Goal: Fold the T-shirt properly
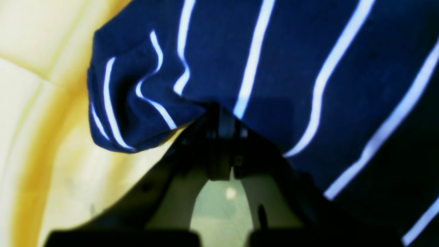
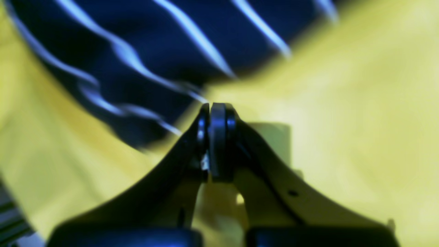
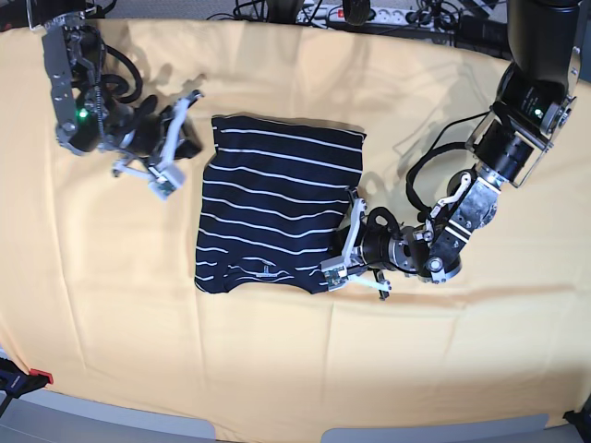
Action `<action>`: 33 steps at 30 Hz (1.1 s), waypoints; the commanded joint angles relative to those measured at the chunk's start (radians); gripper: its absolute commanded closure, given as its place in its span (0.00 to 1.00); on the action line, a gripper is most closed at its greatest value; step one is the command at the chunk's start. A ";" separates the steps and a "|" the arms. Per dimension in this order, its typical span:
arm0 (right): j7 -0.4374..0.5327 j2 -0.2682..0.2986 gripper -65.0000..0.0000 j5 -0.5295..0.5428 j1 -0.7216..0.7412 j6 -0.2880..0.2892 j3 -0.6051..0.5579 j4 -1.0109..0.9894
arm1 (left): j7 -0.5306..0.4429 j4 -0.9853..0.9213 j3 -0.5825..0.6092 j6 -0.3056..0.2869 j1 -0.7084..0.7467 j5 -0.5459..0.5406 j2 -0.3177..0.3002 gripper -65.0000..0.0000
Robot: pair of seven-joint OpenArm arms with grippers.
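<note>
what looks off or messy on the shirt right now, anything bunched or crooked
The T-shirt lies folded into a fairly neat rectangle. Only its corner by the left gripper is bunched, with the stripes kinked there. Nothing else stands out.

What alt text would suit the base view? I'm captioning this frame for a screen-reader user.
A navy white-striped T-shirt lies partly folded on a yellow-orange cloth. The left gripper rests shut at the shirt's edge on the view's right, while the right gripper sits shut beside the shirt's upper corner on the view's left. Cables and a power strip run along the top.
</note>
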 commanded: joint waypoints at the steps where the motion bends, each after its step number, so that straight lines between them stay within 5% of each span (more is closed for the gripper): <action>1: -0.008 0.017 1.00 -0.021 -0.004 -0.024 0.051 0.026 | 0.132 0.012 0.001 0.005 -0.019 0.024 -0.025 1.00; 7: -0.003 0.017 1.00 0.047 -0.096 -0.051 0.272 0.132 | 0.515 0.172 -0.072 0.029 -0.061 -0.309 -0.126 1.00; 11: -0.004 0.017 1.00 0.216 -0.113 0.049 0.399 0.208 | 0.574 0.285 -0.158 0.039 -0.060 -0.608 -0.256 1.00; 14: -0.011 0.013 1.00 0.407 -0.123 0.157 0.500 0.247 | 0.629 0.352 -0.255 -0.011 -0.036 -0.761 -0.322 1.00; 19: -0.198 -0.066 1.00 0.773 -0.180 0.262 0.691 0.306 | 0.735 0.497 -0.445 -0.034 0.119 -0.962 -0.404 1.00; 22: -0.313 -0.086 1.00 0.852 -0.237 0.262 0.789 0.322 | 0.761 0.597 -0.556 -0.053 0.241 -1.011 -0.437 1.00; 33: -0.316 -0.110 1.00 0.852 -0.588 0.262 1.007 0.440 | 0.810 0.858 -0.940 -0.048 0.714 -1.077 -0.481 1.00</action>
